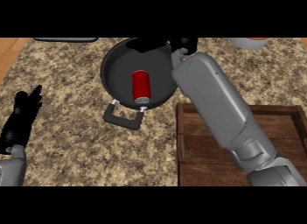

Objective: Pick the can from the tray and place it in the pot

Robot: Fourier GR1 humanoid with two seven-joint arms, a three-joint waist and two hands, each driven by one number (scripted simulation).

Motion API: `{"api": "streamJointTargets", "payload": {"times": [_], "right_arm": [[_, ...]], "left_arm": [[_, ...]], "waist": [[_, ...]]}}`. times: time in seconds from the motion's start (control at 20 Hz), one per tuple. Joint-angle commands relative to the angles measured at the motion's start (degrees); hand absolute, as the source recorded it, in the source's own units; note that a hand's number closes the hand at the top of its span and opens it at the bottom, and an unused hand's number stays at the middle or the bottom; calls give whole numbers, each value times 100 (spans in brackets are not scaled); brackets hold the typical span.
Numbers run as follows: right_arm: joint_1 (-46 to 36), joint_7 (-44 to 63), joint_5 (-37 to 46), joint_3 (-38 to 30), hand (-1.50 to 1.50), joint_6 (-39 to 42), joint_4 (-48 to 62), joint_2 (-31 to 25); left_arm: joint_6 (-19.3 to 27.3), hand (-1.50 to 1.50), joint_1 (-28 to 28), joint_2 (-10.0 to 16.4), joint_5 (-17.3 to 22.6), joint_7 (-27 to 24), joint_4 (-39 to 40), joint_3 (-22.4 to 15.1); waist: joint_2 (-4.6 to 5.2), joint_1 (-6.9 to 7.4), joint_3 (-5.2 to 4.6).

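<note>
Right hand [185, 44] beyond can [141, 86] (axis near-far)

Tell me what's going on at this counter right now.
The red can lies on its side inside the dark pot, so it is off the wooden tray. The right hand is at the pot's far rim, its forearm stretched across the tray. The left hand rests open at the left.
</note>
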Motion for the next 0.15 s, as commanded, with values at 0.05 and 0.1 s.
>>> {"api": "streamJointTargets", "payload": {"times": [0.05,0.1], "right_arm": [[227,-393,-254,-545,-150,-414,-254,-221],[499,-563,-293,-567,-150,-297,-418,-401]], "left_arm": [[126,0,87,-52,1,-227,241,125],[139,0,303,-121,-40,-44,-164,18]], "waist": [[-29,-182,-1],[-47,-178,3]]}}
